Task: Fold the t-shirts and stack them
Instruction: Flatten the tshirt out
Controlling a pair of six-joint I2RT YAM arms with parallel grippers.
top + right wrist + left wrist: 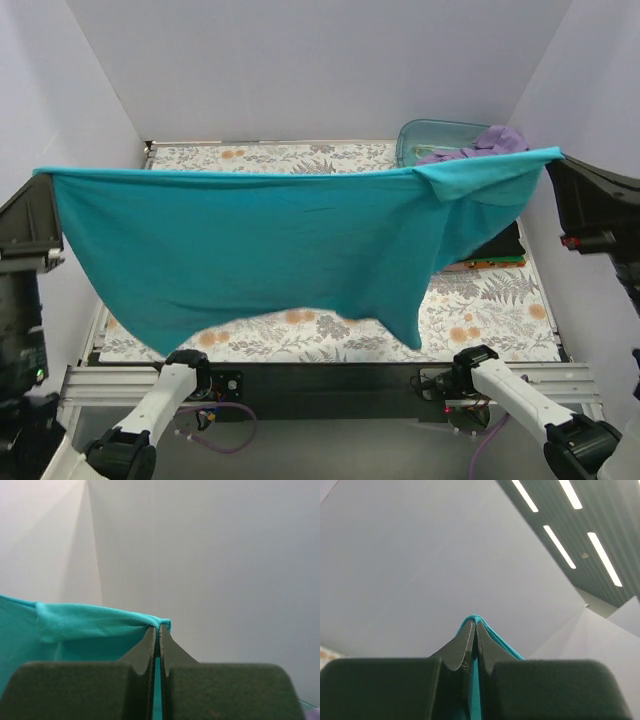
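Observation:
The teal-blue t-shirt [270, 250] hangs stretched wide in the air above the table, held by two corners. My left gripper [40, 178] is shut on its left corner; the cloth edge [476, 619] shows pinched at the fingertips in the left wrist view. My right gripper [556, 160] is shut on its right corner, with teal cloth [90, 625] spreading left from the jaws. The lavender-purple t-shirt [488, 145] lies bunched in the tub at the back right. The black t-shirt [500, 245] lies folded at the right, partly hidden behind the hanging shirt.
A translucent blue-green plastic tub [425, 135] stands at the back right corner. The table has a floral-patterned cover [480, 320]. White walls close in the back and both sides. Both arm bases sit at the near edge.

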